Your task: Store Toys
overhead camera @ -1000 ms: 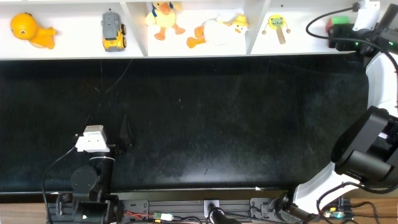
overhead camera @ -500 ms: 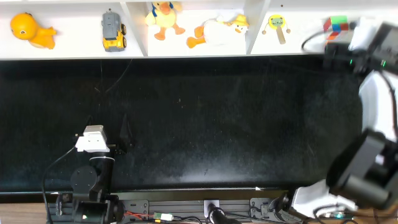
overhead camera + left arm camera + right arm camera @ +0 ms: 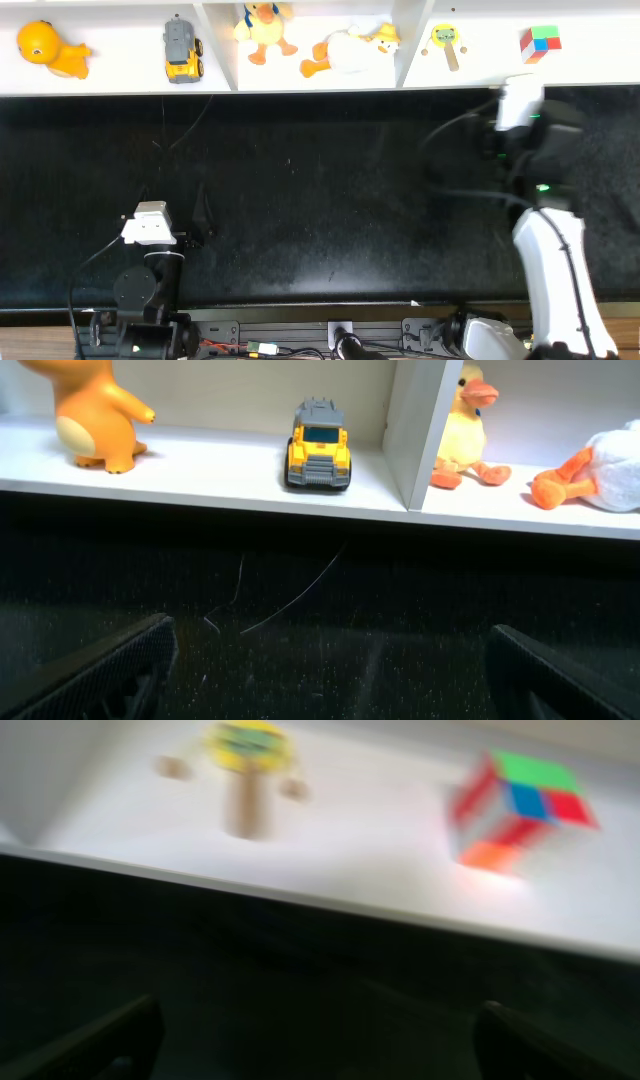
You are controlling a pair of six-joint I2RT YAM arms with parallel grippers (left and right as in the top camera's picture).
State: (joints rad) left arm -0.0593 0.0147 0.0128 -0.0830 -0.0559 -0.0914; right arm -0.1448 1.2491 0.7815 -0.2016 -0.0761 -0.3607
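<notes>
**Six toys sitting on the shelf, both grippers holding nothing**

Top view: six toys are sitting on the white shelf (image 3: 110,82) that runs along the far edge of the black counter (image 3: 330,200). The orange dinosaur (image 3: 45,46) and the toy truck (image 3: 182,50) are sharing the left compartment. The yellow plush duck (image 3: 265,28) and the white plush duck (image 3: 348,52) are lying side by side in the middle one. The wooden rattle (image 3: 445,42) and the colour cube (image 3: 540,43) are resting apart from each other in the right one. The left arm (image 3: 150,228) is sitting folded close to its base. The right arm (image 3: 545,190) is standing extended, its wrist near the shelf's front edge by the right compartment.

Left wrist view: the left gripper (image 3: 328,635) is hanging released over the counter, its fingers spread wide with nothing between them. It is facing the toy truck and the orange dinosaur.

Right wrist view: the right gripper (image 3: 318,1012) is also hanging released and holding nothing, over the counter just before the shelf. The wooden rattle and the colour cube are lying ahead of it.
</notes>
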